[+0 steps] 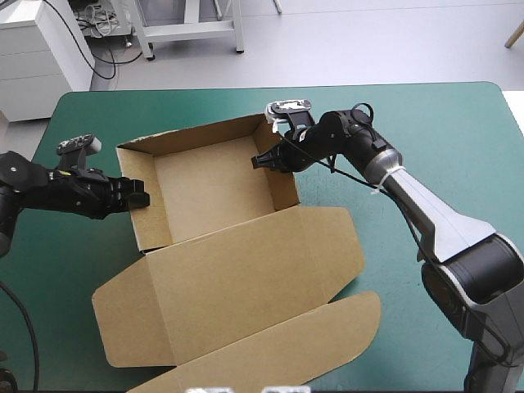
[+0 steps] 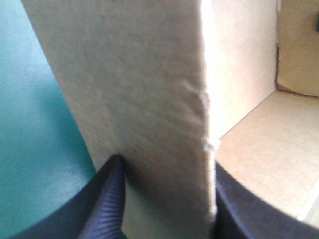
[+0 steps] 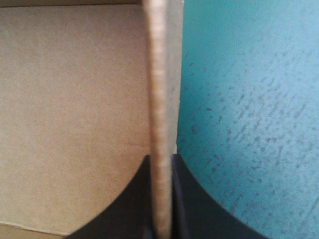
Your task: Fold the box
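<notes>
The brown box (image 1: 213, 184) stands mid-table as an open tray with its walls raised. Its lid (image 1: 246, 278) lies flat toward the table's front edge, with a rounded flap (image 1: 327, 336) at the front. My left gripper (image 1: 139, 196) is closing on the tray's left wall. In the left wrist view that wall (image 2: 149, 89) rises between the gripper (image 2: 164, 204) and its black fingers (image 2: 107, 199). My right gripper (image 1: 266, 161) is shut on the right wall near the far corner. The right wrist view shows the wall's edge (image 3: 160, 99) running straight out of the gripper (image 3: 160, 204).
The teal-green cover (image 1: 426, 123) lies bare beyond the box's right wall and shows beside each side wall (image 2: 40, 124) (image 3: 249, 99). The right arm (image 1: 409, 196) crosses the table's right half. The lid's flap reaches close to the front edge.
</notes>
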`<state>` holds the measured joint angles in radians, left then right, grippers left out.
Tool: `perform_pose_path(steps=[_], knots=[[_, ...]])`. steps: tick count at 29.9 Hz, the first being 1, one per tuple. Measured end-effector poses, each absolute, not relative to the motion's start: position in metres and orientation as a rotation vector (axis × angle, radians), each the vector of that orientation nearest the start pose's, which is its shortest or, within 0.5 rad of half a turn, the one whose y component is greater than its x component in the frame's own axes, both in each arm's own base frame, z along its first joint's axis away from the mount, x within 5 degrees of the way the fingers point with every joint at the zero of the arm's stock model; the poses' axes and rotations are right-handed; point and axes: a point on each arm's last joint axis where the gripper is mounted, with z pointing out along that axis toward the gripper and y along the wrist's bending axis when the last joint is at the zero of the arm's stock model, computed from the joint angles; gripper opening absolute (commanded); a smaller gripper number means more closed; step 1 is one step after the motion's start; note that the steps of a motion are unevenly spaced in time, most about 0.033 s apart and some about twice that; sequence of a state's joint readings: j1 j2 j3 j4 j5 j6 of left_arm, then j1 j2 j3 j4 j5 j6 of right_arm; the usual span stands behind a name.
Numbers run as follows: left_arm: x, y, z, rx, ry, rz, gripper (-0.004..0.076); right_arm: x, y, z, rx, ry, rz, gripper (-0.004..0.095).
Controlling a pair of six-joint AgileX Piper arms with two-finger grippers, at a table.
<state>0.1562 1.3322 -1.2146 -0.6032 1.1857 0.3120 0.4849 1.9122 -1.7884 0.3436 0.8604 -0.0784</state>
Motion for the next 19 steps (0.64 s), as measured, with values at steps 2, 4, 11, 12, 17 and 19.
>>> perform_pose_path(steps=[2, 4, 11, 12, 17, 19], knots=[[0.259, -0.015, 0.348, 0.031, 2.617, -0.603, 0.0161, 0.378, 0.225, 0.321, -0.533, 2.434, 0.583, -0.0014], [0.261, -0.020, 0.346, 0.022, 2.631, -0.538, 0.0097, 0.378, 0.225, 0.321, -0.533, 2.436, 0.577, -0.0014], [0.264, -0.039, 0.342, -0.018, 2.639, -0.331, -0.0008, 0.378, 0.222, 0.319, -0.517, 2.468, 0.543, -0.0014], [0.265, -0.041, 0.341, -0.012, 2.640, -0.316, -0.0008, 0.378, 0.221, 0.319, -0.518, 2.472, 0.531, -0.0014], [0.275, -0.051, 0.330, 0.002, 2.678, -0.287, -0.0008, 0.370, 0.211, 0.329, -0.512, 2.500, 0.430, -0.0014], [0.282, -0.055, 0.326, 0.010, 2.690, -0.299, -0.0008, 0.365, 0.207, 0.336, -0.503, 2.509, 0.382, -0.0016]])
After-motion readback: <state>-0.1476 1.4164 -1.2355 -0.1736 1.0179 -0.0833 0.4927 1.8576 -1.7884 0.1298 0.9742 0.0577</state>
